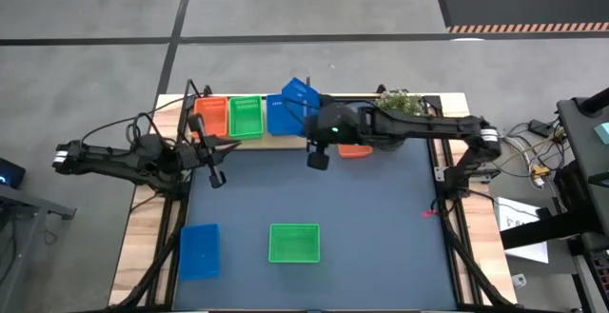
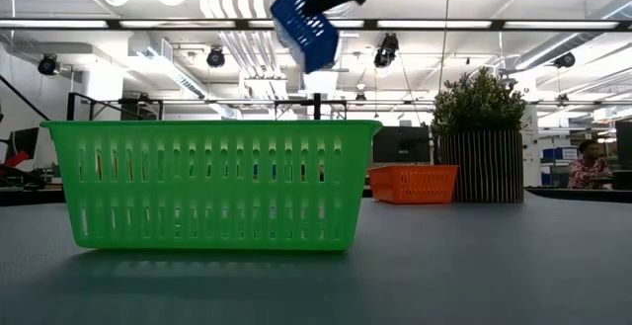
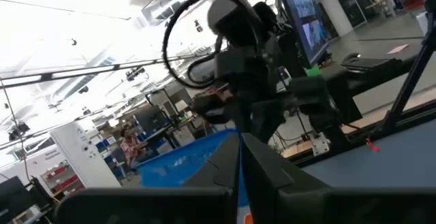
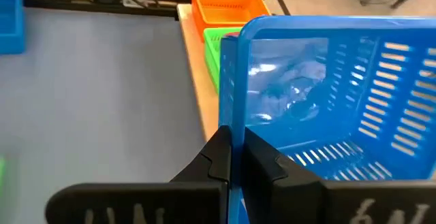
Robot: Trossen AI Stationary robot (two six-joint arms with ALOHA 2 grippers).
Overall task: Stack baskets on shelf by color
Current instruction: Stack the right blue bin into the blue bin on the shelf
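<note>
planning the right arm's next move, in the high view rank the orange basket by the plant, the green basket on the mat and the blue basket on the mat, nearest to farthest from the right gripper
From the right gripper, shut on a blue basket:
1. Orange basket by the plant, at the mat's far edge.
2. Green basket on the mat, near middle.
3. Blue basket on the mat, near-left corner.

Ceiling strip lights [image 2: 118,24] lit the low view evenly, casting a soft shadow under the green basket [image 2: 212,182]. The left wrist view glared white at upper left, its near foreground blurred.
</note>
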